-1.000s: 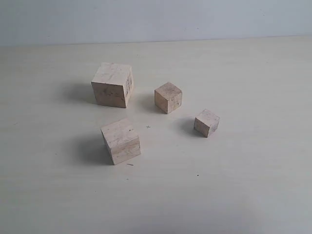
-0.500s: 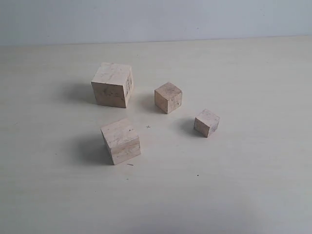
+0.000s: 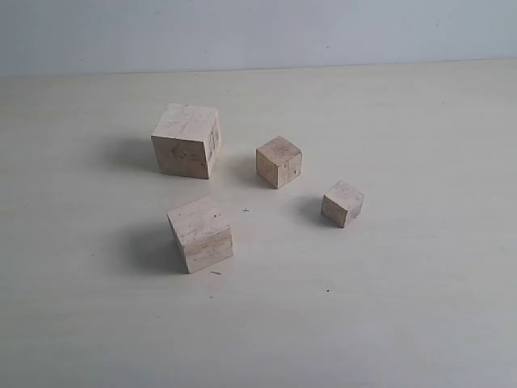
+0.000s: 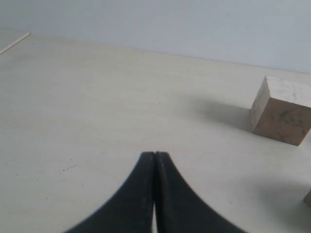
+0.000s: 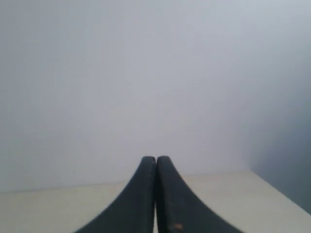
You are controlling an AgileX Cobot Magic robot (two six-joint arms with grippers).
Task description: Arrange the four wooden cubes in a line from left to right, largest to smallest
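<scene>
Four pale wooden cubes stand apart on the table in the exterior view. The largest cube (image 3: 187, 141) is at the back left. The second-largest cube (image 3: 200, 234) sits in front of it. A smaller cube (image 3: 279, 161) stands right of the largest, and the smallest cube (image 3: 342, 203) lies furthest right. Neither arm shows in the exterior view. My left gripper (image 4: 154, 154) is shut on nothing, well above bare table, with one cube (image 4: 282, 110) ahead and off to the side. My right gripper (image 5: 156, 158) is shut and empty, facing the wall; no cube shows there.
The pale table (image 3: 404, 307) runs back to a grey-white wall (image 3: 258, 32). The corner of another cube (image 4: 307, 198) peeks in at the frame edge of the left wrist view. A table edge (image 5: 277, 187) shows in the right wrist view.
</scene>
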